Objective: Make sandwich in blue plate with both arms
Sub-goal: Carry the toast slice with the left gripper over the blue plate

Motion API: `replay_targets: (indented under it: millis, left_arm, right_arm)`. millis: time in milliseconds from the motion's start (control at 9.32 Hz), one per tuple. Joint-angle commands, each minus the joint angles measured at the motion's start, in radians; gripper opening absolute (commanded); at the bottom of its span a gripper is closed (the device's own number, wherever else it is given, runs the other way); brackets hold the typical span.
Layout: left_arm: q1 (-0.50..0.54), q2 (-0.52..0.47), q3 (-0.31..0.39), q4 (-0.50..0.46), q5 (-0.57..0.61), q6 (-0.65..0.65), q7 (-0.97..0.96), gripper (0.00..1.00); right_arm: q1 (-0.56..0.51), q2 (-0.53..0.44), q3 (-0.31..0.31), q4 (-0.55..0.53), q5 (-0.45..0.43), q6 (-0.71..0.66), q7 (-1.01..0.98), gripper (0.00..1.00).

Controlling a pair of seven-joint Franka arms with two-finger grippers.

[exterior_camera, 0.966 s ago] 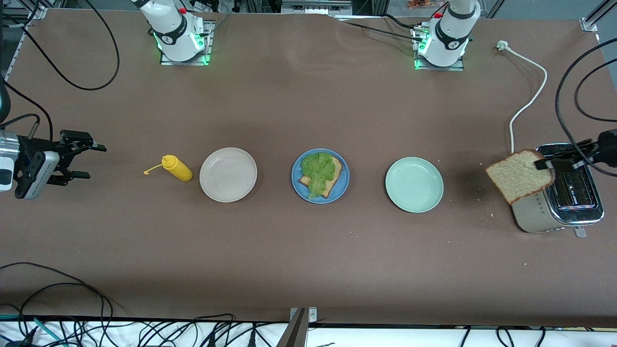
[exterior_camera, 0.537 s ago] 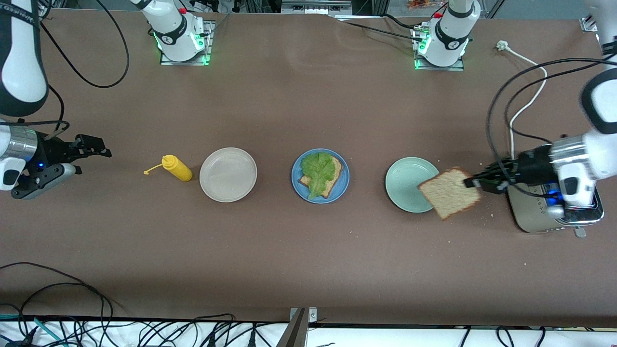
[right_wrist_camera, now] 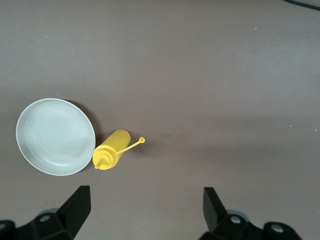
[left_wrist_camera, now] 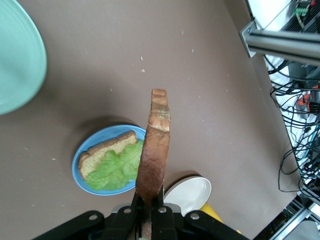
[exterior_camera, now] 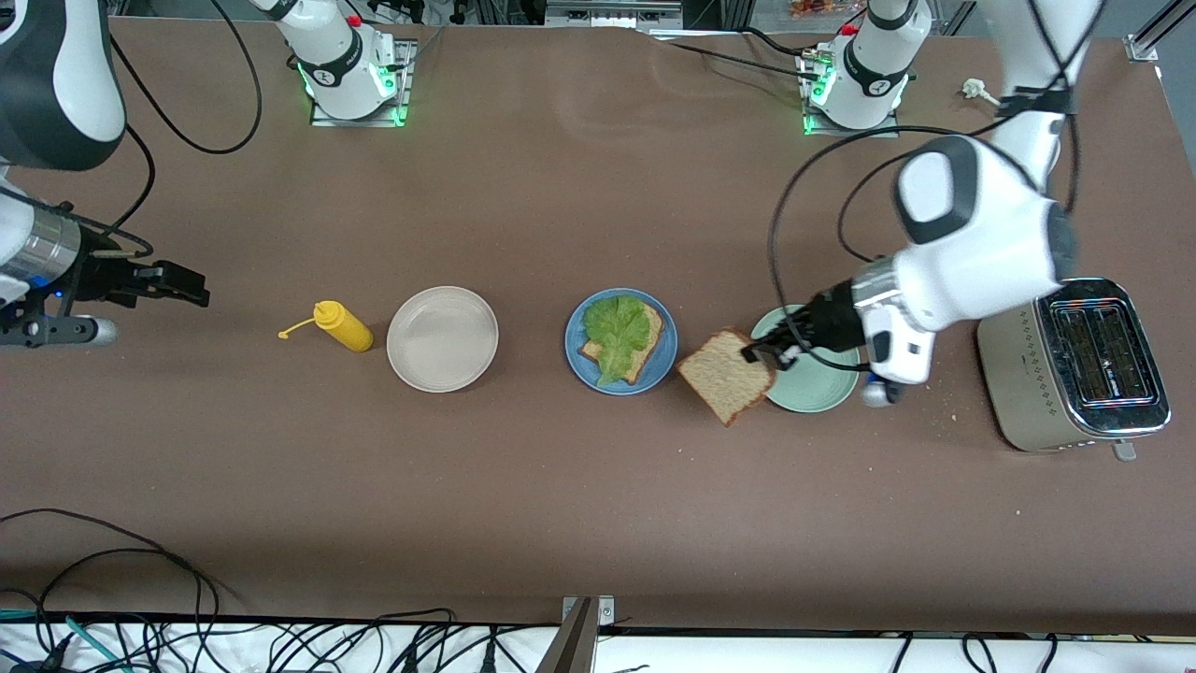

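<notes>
The blue plate (exterior_camera: 581, 366) sits mid-table with a brown bread slice (exterior_camera: 654, 329) on it, and a crinkled green lettuce leaf (exterior_camera: 615, 336) on that slice. My left gripper (exterior_camera: 761, 353) is shut on a second bread slice (exterior_camera: 727, 376), held tilted above the table between the blue plate and the pale green plate (exterior_camera: 815, 390). In the left wrist view that slice (left_wrist_camera: 156, 150) stands edge-on in the gripper (left_wrist_camera: 149, 206), above the blue plate (left_wrist_camera: 79, 174) and lettuce (left_wrist_camera: 117, 167). My right gripper (exterior_camera: 192, 285) hangs open over the right arm's end of the table, nothing between its fingers (right_wrist_camera: 75, 205).
A beige plate (exterior_camera: 442, 338) and a yellow squeeze bottle (exterior_camera: 343, 325) lie toward the right arm's end. A silver toaster (exterior_camera: 1074, 374) stands at the left arm's end, with crumbs around it. Cables trail along the table's edge nearest the front camera.
The left arm carried the bread slice from over the toaster, across the pale green plate, to just beside the blue plate. The right gripper turned and shifted slightly.
</notes>
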Motion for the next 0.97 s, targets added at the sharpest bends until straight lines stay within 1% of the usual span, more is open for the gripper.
replay_targets:
  millis: [0,107,215,322,429,644,859]
  left_arm:
    - [-0.124,0.016,0.013,-0.058,-0.033,0.169,-0.083,0.0]
    - [-0.164,0.044,0.013,-0.06,-0.033,0.228,-0.111,0.0]
    - [-0.204,0.071,0.015,-0.058,-0.033,0.293,-0.148,0.0]
    - [-0.223,0.096,0.013,-0.054,-0.032,0.356,-0.176,0.0]
    - [-0.242,0.113,0.013,-0.049,-0.032,0.367,-0.176,0.0]
    - [-0.278,0.142,0.013,-0.046,-0.033,0.417,-0.184,0.0]
    - [-0.296,0.162,0.013,-0.042,-0.033,0.427,-0.184,0.0]
  right_arm:
    - [0.038,-0.211,-0.02,-0.215,-0.009,0.083,0.047,1.0]
    - [0.042,-0.254,-0.02,-0.261,-0.01,0.083,0.03,1.0]
    - [0.034,-0.249,-0.021,-0.254,-0.012,0.074,0.004,1.0]
    - [0.028,-0.227,-0.023,-0.227,-0.019,0.074,-0.052,1.0]
    - [0.031,-0.206,-0.062,-0.21,-0.018,0.074,-0.077,1.0]
    - [0.034,-0.187,-0.069,-0.19,-0.01,0.072,-0.09,1.0]
    - [0.034,-0.183,-0.069,-0.18,-0.009,0.072,-0.085,1.0]
